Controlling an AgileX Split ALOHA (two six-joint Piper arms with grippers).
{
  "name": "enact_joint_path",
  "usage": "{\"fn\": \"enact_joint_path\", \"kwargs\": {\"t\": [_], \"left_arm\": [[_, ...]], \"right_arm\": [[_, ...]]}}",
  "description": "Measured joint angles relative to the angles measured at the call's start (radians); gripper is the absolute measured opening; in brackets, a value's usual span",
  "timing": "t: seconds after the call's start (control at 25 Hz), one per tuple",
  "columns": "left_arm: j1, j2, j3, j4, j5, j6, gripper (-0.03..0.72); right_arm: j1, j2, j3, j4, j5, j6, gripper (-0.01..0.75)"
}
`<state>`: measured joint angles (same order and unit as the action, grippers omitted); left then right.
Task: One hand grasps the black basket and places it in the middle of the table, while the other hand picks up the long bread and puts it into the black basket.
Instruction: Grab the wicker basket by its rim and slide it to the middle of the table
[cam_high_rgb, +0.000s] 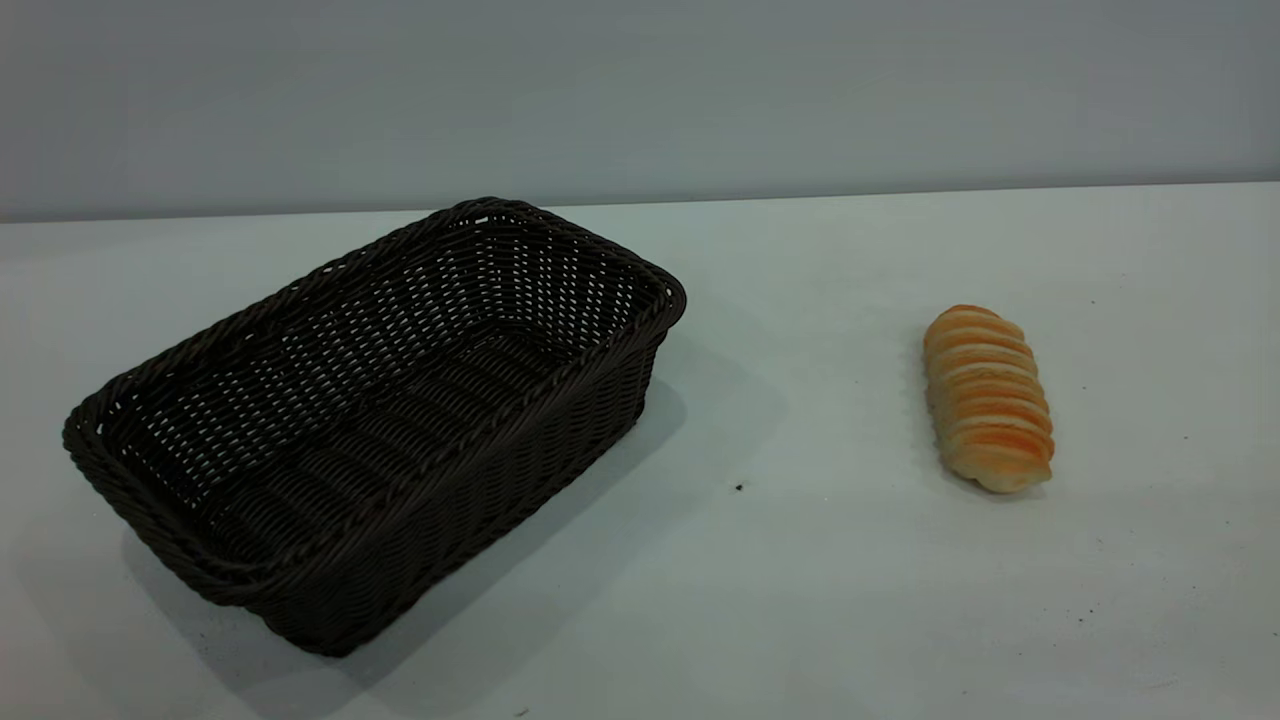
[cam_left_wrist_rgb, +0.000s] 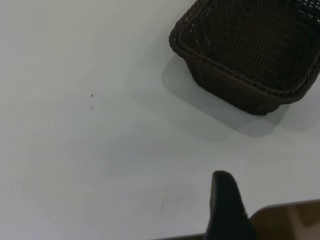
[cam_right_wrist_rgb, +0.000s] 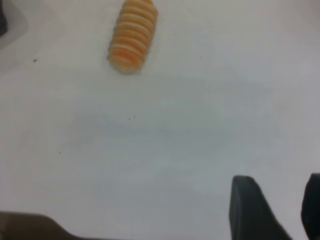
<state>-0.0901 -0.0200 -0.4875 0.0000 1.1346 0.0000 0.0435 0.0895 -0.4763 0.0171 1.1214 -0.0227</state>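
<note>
The black basket stands empty on the left half of the white table, set at an angle. The long bread lies on the table to its right, well apart from it. Neither arm shows in the exterior view. In the left wrist view my left gripper hovers over the table's edge, some way short of the basket. In the right wrist view my right gripper is open and empty above bare table, far from the bread.
The table's edge, with brown floor beyond it, lies close under the left gripper. A grey wall runs behind the table. A few tiny dark specks dot the tabletop.
</note>
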Motion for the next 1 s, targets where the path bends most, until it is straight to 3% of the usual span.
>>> {"fn": "enact_joint_path", "kwargs": {"t": [0.4, 0.52, 0.72, 1.0], "left_arm": [[0.0, 0.0, -0.002, -0.008, -0.003, 0.0, 0.519], [0.0, 0.0, -0.021, -0.022, -0.05, 0.0, 0.519], [0.0, 0.08, -0.071, -0.034, -0.06, -0.072, 0.519], [0.0, 0.471, -0.132, -0.035, -0.117, -0.092, 0.519]], "right_arm": [[0.0, 0.0, 0.0, 0.0, -0.001, 0.0, 0.239], [0.0, 0.0, -0.011, 0.0, -0.008, 0.0, 0.251], [0.0, 0.029, -0.04, 0.024, -0.051, -0.013, 0.345], [0.0, 0.222, -0.043, 0.168, -0.15, -0.133, 0.493]]}}
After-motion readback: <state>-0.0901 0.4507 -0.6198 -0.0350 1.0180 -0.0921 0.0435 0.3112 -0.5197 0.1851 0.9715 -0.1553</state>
